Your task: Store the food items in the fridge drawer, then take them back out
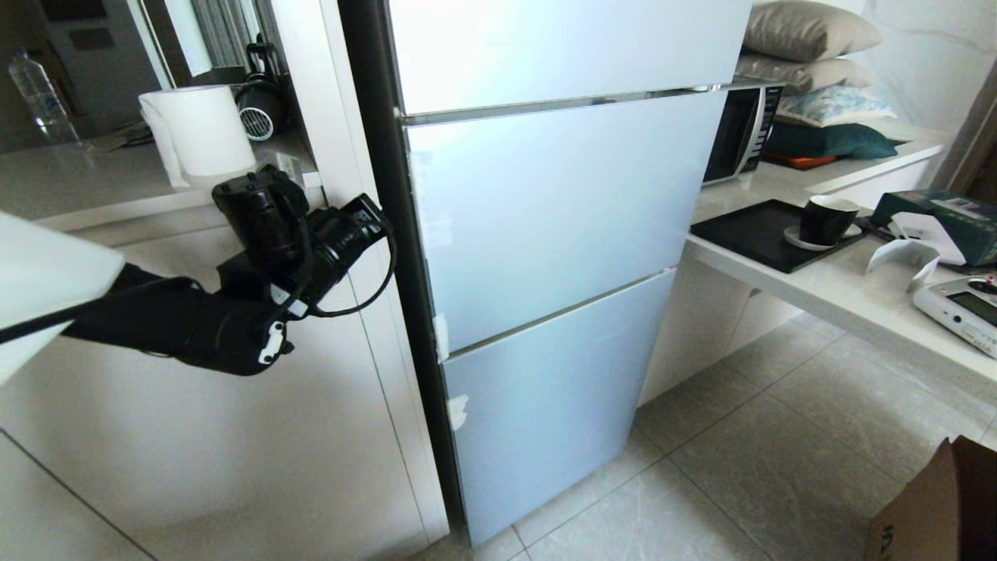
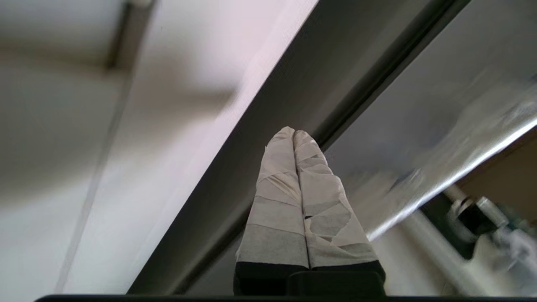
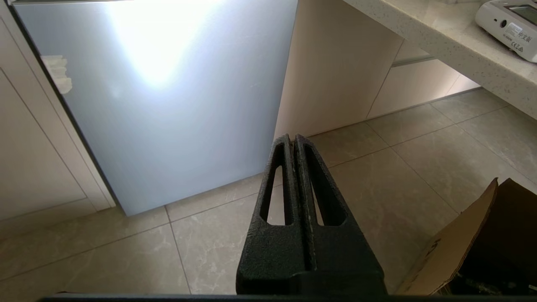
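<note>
The fridge (image 1: pixel 545 234) is standing with all its pale blue door panels closed — drawer and food items are nowhere showing. The left gripper (image 2: pixel 293 136) is hovering at the fridge's dark left edge, taped fingers pressed together. The right gripper (image 3: pixel 293 140) is hanging low over the floor tiles (image 3: pixel 377 167) — fingers together, empty.

Head view: even, soft daylight; glossy pale blue fridge door panels (image 1: pixel 545 226) carry a mild sheen; straight edges bow toward the frame borders. Right wrist view: strong white glare patch on the lower blue panel (image 3: pixel 159 54), beige floor tiles (image 3: pixel 398 167) sharp. Left wrist view: dim, streaked motion blur; only the tape-wrapped left hand (image 2: pixel 293 136) stays crisp.
</note>
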You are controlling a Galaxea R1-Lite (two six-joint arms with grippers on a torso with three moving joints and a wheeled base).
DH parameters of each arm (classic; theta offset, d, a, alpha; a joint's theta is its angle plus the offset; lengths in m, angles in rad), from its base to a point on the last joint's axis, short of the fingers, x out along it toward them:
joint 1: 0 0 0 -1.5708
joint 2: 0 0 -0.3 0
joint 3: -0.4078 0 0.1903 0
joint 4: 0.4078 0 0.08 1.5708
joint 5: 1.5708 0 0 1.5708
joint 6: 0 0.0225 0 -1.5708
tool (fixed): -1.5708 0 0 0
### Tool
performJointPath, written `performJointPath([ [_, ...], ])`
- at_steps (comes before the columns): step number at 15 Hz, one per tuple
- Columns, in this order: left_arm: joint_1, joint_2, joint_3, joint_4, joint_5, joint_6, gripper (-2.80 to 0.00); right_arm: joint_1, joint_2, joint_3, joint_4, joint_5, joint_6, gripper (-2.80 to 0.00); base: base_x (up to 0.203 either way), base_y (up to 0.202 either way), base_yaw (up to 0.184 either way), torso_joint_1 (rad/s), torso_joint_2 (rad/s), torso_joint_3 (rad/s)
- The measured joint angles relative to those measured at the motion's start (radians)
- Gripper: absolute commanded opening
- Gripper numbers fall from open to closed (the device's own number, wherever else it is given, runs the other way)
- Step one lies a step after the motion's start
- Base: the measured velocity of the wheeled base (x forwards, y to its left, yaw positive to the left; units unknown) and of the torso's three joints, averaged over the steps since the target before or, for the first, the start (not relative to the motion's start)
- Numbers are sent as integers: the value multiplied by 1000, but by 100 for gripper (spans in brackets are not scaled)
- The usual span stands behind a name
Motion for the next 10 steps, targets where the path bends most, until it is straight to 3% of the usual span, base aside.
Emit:
performJointPath([
  [3,0,53,-30,-108,-1,5,-280,0,0,-1,0,0,0,-280,0,0,0,0,0,0],
  [10,-28,86,-55,-109,-2,6,-280,0,0,0,0,0,0,-280,0,0,0,0,0,0],
])
